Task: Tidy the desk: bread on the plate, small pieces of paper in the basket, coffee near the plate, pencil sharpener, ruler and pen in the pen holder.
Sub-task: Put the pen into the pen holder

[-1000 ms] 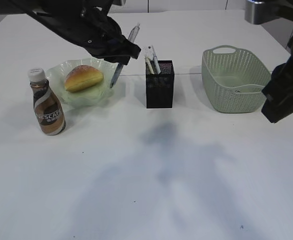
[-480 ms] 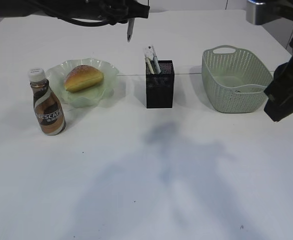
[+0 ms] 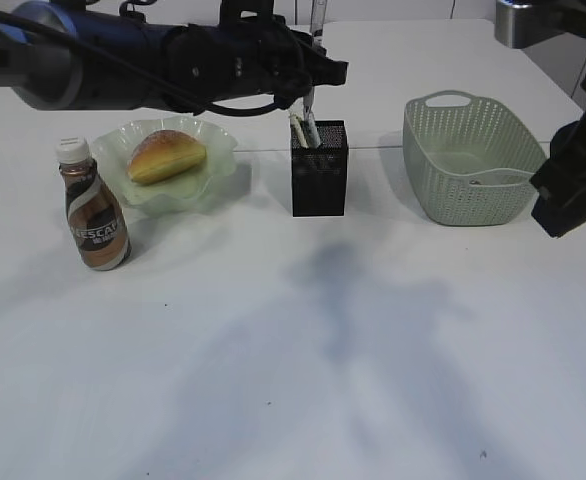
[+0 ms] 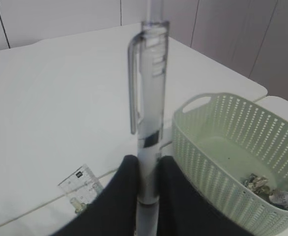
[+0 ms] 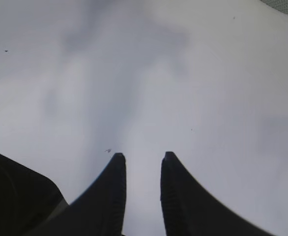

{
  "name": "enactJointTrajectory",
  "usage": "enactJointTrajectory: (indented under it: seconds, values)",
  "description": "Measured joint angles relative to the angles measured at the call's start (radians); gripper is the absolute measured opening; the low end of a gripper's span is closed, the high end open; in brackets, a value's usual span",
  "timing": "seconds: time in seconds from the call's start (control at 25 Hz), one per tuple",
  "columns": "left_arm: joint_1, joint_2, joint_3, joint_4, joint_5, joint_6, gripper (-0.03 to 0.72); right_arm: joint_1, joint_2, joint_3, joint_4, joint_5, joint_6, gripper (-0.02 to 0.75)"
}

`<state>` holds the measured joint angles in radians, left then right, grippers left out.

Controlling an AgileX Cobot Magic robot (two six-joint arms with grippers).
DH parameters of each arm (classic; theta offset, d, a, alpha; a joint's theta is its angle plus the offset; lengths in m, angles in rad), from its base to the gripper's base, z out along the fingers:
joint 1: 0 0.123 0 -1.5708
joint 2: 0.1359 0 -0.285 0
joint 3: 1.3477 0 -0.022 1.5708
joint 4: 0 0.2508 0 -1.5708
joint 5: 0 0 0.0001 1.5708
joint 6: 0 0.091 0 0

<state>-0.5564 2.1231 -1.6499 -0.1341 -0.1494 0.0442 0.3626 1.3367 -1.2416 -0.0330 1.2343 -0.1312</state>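
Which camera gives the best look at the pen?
The left wrist view: the pen stands upright, close up, pinched by the left gripper. The exterior view shows only a thin sliver of it; the right wrist view shows none.

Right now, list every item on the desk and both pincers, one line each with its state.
pen: upright, clamped in the left pincer above the pen holder
pen holder: upright, ruler inside
bread: on the plate
coffee bottle: upright, capped, beside the plate
basket: holds paper scraps
right pincer: open, empty
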Motion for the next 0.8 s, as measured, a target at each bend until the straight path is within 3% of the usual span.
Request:
enactJointTrajectory:
  seconds: [0.8]
  values:
    - [0.000, 0.136, 0.000, -0.026, -0.285, -0.017, 0.060, 0.000, 0.000, 0.000, -0.002, -0.001, 0.002, 0.213]
